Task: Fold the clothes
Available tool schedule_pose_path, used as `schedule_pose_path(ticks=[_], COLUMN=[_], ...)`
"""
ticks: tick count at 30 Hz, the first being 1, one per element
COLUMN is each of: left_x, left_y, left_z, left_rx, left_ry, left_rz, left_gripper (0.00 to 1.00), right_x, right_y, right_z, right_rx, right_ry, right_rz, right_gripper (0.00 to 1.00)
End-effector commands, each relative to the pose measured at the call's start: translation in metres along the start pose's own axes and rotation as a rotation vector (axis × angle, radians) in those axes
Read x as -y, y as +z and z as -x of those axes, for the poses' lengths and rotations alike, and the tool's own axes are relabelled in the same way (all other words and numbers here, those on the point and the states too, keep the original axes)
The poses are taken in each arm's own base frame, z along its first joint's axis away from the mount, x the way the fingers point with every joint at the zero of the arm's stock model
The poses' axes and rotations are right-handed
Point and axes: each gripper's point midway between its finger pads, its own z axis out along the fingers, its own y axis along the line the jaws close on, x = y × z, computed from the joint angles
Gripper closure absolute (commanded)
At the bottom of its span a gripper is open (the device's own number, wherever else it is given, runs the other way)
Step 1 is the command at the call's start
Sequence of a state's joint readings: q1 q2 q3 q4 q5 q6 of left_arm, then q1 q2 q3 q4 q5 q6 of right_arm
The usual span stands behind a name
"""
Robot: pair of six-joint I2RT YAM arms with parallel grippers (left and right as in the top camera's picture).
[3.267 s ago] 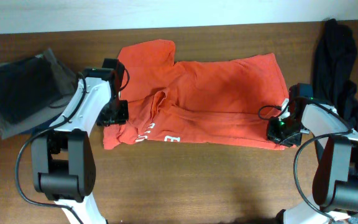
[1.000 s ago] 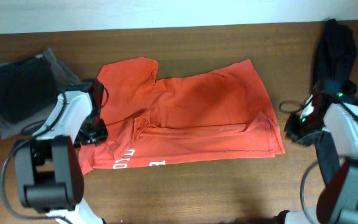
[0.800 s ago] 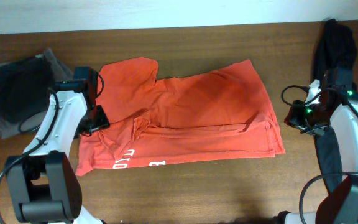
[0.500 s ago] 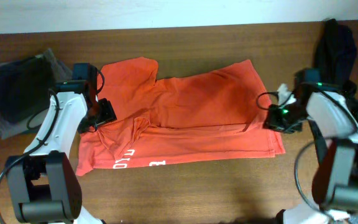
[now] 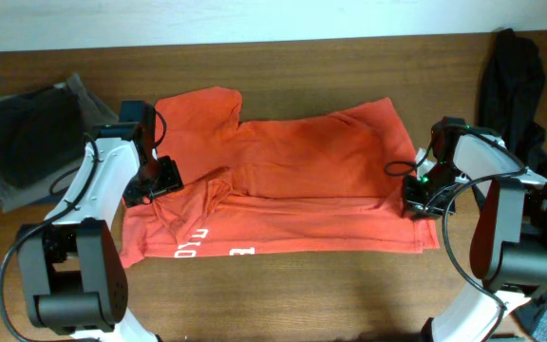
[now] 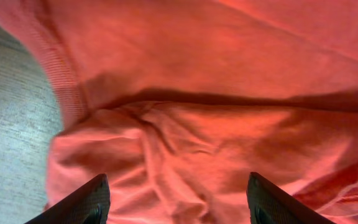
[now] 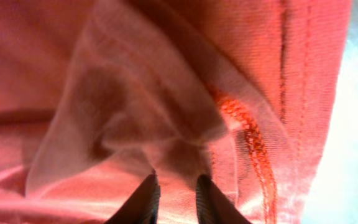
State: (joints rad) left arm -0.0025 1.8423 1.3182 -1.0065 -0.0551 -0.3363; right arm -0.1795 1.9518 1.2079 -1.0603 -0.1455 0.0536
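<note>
The clothes are chiefly a red-orange T-shirt lying spread and wrinkled across the table, with white lettering near its front left edge. My left gripper hovers over the shirt's left part by the sleeve. Its fingers are wide apart above rumpled red cloth, holding nothing. My right gripper is at the shirt's right hem. There its fingertips are nearly together, closing on a raised fold of the T-shirt beside the stitched hem. A limp black garment lies at the far right.
A pile of dark and grey clothes sits at the left edge. The black garment trails down past the right arm. Bare wooden table runs along the front, and a pale wall borders the back.
My right gripper moved left from beside the shirt onto its right hem and is closing on a fold there. My left gripper opened wider and shifted slightly right over the shirt.
</note>
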Motion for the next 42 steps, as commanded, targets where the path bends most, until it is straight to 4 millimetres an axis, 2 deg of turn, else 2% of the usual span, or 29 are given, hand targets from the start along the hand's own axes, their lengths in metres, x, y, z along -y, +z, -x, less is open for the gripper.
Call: schedule_pose_path(ticks=[1,9,13,15,17,20,25,26,29,31,33,34,36,41,42], left_x=[0.000,-0.002,-0.002,0.000,0.003,0.008,0.023,0.026,0.039,0.047,0.053,0.056,0.060,0.067,0.070], left_y=[0.005,0.005,0.004,0.001,-0.006,-0.026,-0.070,-0.079,-0.096,-0.097,-0.090,-0.085,-0.076,-0.056,-0.045], left_z=[-0.007,-0.012,-0.011,-0.006,0.003,0.022,0.067,0.076,0.096,0.105,0.115,0.120,0.134,0.172,0.184], left_rx=[-0.032,-0.049,-0.045,-0.030,-0.003,0.058,0.224,0.257,0.326,0.342,0.347,0.349,0.360,0.420,0.443], left_ry=[0.019,0.020,0.020,0.040,0.072,0.110,0.179,0.196,0.259,0.305,0.340,0.355,0.353,0.340,0.336], left_rz=[0.002,0.009,0.008,0.002,-0.007,-0.024,-0.072,-0.080,-0.123,-0.148,-0.160,-0.166,-0.180,-0.223,-0.228], left_gripper=[0.30,0.30,0.30,0.31,0.30,0.31,0.31,0.31,0.31,0.31,0.30,0.28,0.25,0.23,0.23], right_x=[0.028,0.060,0.068,0.065,0.061,0.058,0.052,0.051,0.048,0.046,0.043,0.042,0.040,0.039,0.039], right_y=[0.010,0.003,0.000,-0.002,-0.007,-0.026,-0.071,-0.078,-0.105,-0.118,-0.128,-0.132,-0.137,-0.139,-0.138], right_z=[-0.012,-0.035,-0.041,-0.040,-0.037,-0.034,-0.032,-0.033,-0.034,-0.035,-0.036,-0.037,-0.040,-0.045,-0.046], right_rx=[-0.061,-0.132,-0.154,-0.142,-0.115,-0.046,0.082,0.103,0.181,0.228,0.269,0.285,0.304,0.297,0.292], right_ry=[0.091,0.245,0.284,0.281,0.274,0.268,0.265,0.264,0.262,0.260,0.258,0.257,0.255,0.247,0.247], right_rz=[-0.141,-0.272,-0.253,-0.237,-0.217,-0.212,-0.198,-0.196,-0.187,-0.182,-0.168,-0.159,-0.150,-0.152,-0.152], right_gripper=[0.78,0.79,0.79,0.79,0.79,0.78,0.76,0.71,0.62,0.51,0.35,0.30,0.27,0.25,0.25])
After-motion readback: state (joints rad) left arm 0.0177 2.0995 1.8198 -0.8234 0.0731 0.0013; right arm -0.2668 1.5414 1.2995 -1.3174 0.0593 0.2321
